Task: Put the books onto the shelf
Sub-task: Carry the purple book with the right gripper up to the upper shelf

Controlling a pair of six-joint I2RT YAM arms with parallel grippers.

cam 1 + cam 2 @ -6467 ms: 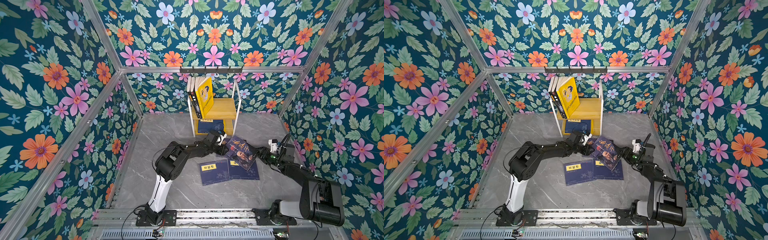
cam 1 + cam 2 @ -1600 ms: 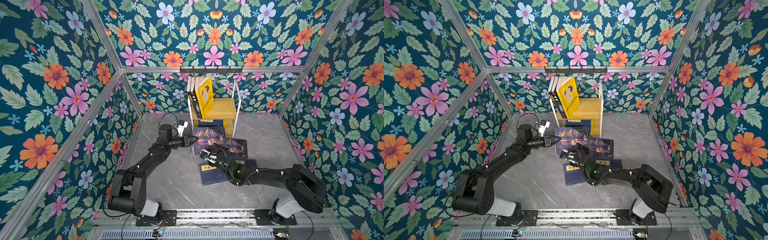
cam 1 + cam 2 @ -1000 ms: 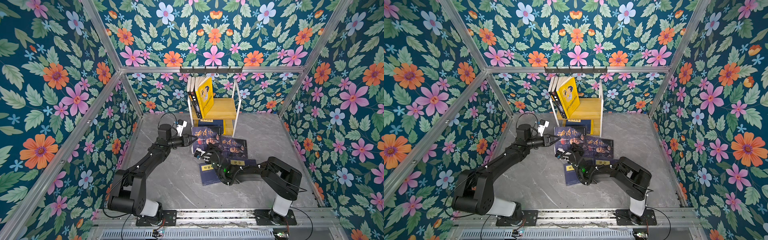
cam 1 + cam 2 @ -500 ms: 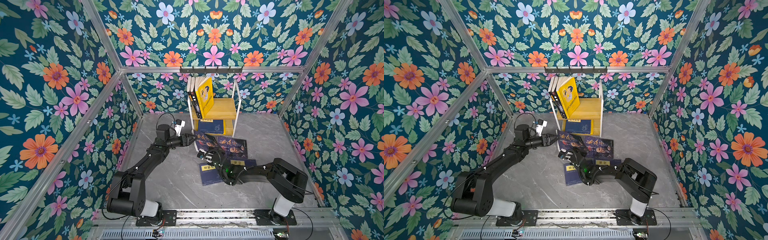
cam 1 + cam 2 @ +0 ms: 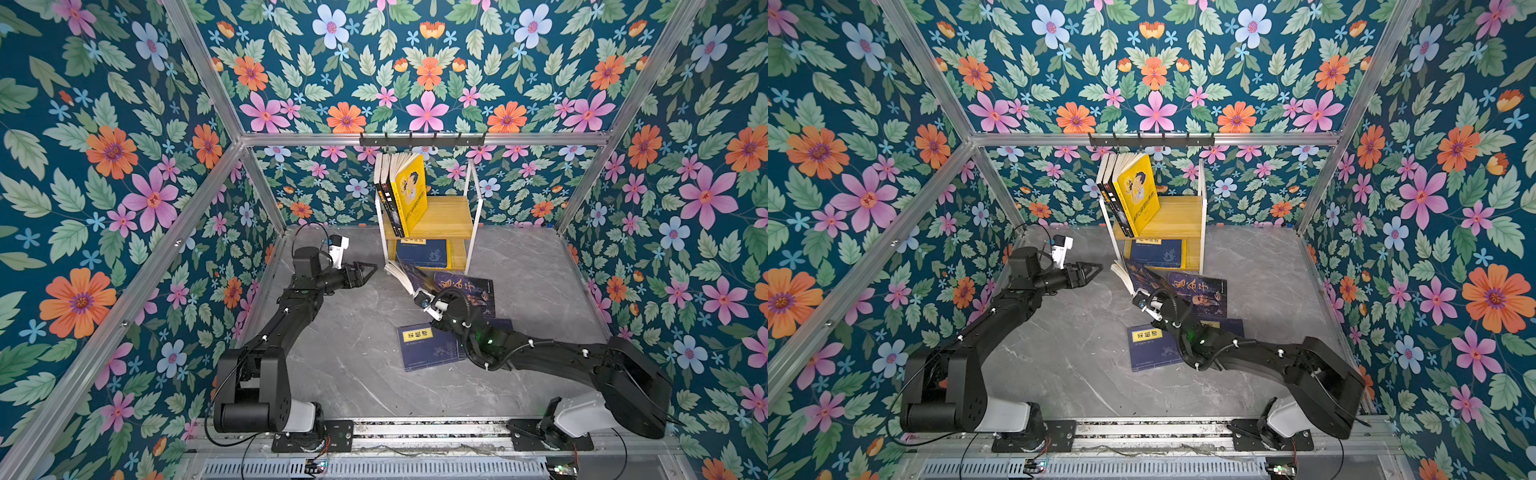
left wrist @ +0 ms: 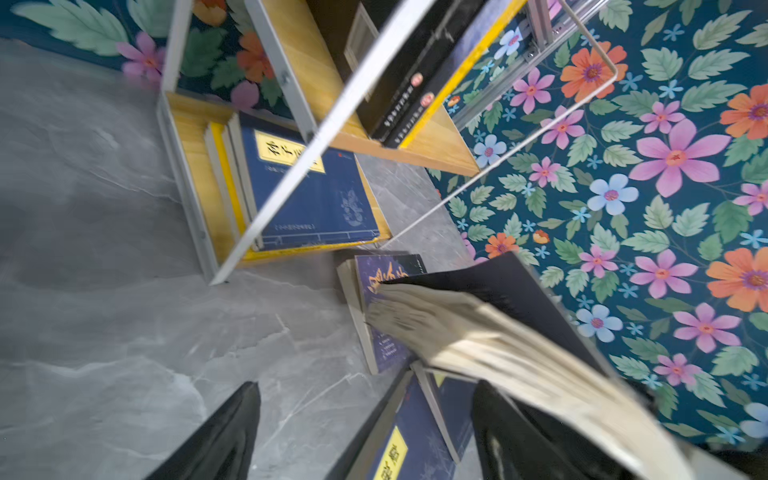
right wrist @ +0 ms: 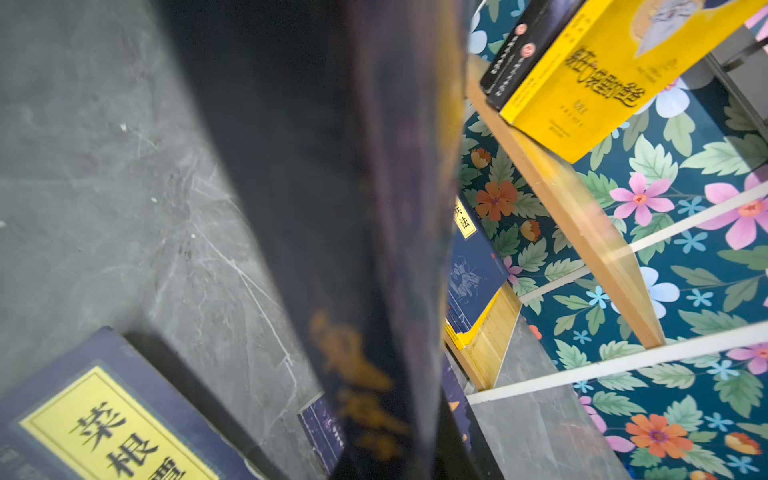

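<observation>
Since a second ago the left jaws have let go of the purple-blue portrait book (image 5: 417, 277) and moved back from it. Now they stand spread, just to the left of its fanned pages, and do not touch them. This book is held slanted above the tabletop (image 5: 353, 365), directly in front of the lower tier of the shelf (image 5: 444, 216), with its pale page edges turned to the left arm. The right jaws are pressed on its near edge and pinch it; in the right wrist view the dark cover fills the middle, very near and blurred. Beside it a second portrait book (image 5: 473, 291) lies flat on the tabletop. Nearer to the arms lies a navy book (image 5: 428, 347) with a yellow label, partly under the right arm. On the upper board of the shelf some books stand leaning, the outer one a yellow book (image 5: 411, 191). On the lower board a dark blue book (image 5: 424, 253) lies flat on a small pile.
</observation>
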